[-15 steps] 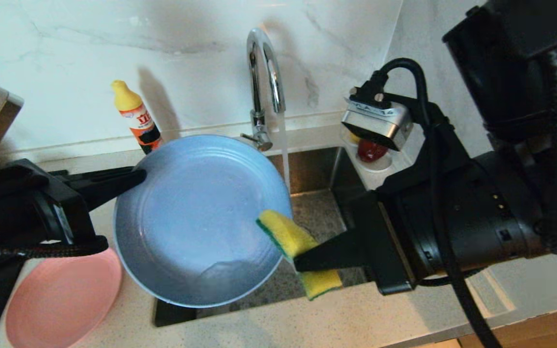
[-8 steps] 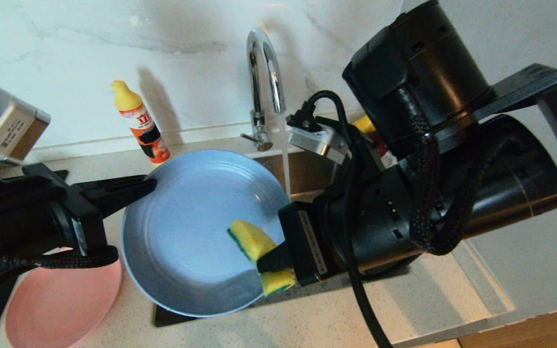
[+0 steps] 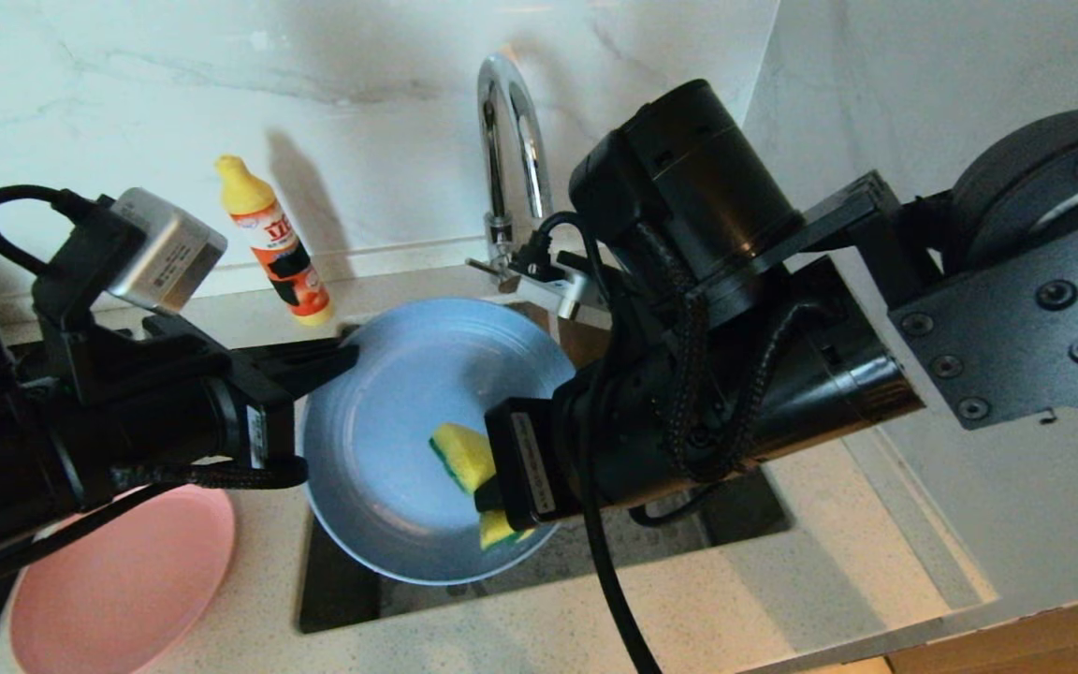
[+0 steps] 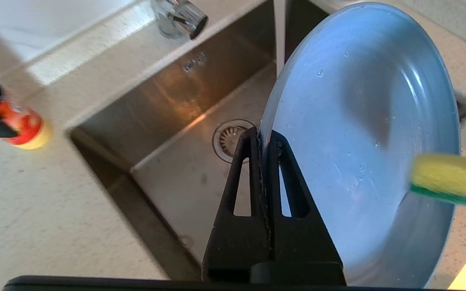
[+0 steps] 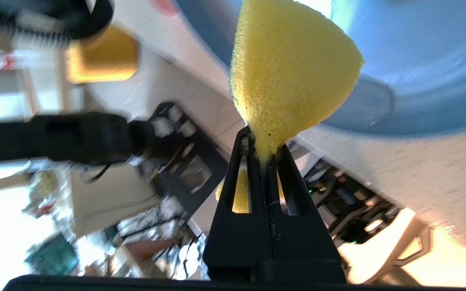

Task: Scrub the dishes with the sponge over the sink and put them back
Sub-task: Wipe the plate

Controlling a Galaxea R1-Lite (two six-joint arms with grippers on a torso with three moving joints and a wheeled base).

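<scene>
Left gripper [image 4: 262, 139]: my left fingers are clamped on the rim of the blue plate [image 3: 389, 440], holding it tilted above the sink [image 4: 168, 133].
Right gripper [image 5: 262, 155]: my right fingers pinch the sponge [image 3: 464, 456], green side against the plate's inner face.
Tap [image 3: 509, 159]: water runs behind the plate.
Pink plate [image 3: 118, 590]: on the counter [image 3: 689, 618], left of the sink.
Soap bottle [image 3: 272, 239]: upright by the wall.
</scene>
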